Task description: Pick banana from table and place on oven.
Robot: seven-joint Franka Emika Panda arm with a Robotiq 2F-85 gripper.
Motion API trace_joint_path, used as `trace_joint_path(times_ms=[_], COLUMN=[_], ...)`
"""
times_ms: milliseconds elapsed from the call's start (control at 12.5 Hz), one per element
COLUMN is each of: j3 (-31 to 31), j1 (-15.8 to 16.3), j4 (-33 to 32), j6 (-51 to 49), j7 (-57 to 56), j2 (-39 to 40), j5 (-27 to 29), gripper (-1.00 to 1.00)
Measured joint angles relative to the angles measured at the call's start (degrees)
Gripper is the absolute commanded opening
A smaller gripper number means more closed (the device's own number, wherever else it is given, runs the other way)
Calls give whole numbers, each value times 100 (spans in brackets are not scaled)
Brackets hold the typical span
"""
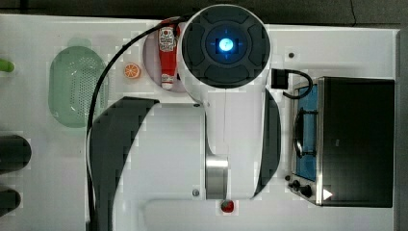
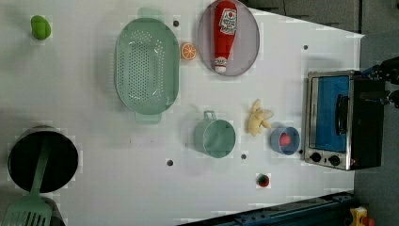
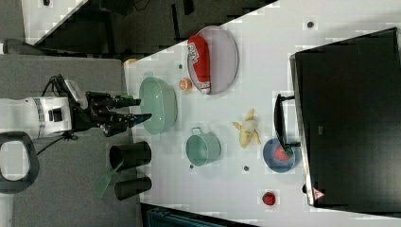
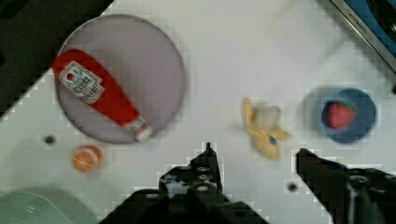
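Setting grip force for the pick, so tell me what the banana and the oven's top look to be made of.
Banana: it looks like matte plastic or rubber, a toy. Its yellow peel lobes splay stiffly and show no gloss or bruising; soft or hard cannot be told.
Oven: the top looks like black painted sheet metal, flat with a dull sheen. The frame looks like brushed silver metal, and the door like blue-tinted glass.

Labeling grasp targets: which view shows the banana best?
Wrist view: the banana is largest there, lobes distinct, lying just ahead of the open tool. The left view and right view show it whole but small.
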Motion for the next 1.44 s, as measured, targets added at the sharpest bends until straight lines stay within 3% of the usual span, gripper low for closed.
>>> trace_joint_path(times_ms=[240,400,560,800,1440], j3=[-161,-244,-178,-181,-295], j1=[-114,-142,-142,-143,-59], j4=[-1555,-1567,-1253,-1354,-3178], j6=[-1001,-963,-674,383,2793], j7=[9,8,8,8,11], j2=[-1780,-2608,-2805,-2337,392], j5=[-38,-74,18,-135,-101], gripper=[99,100,100,100,100])
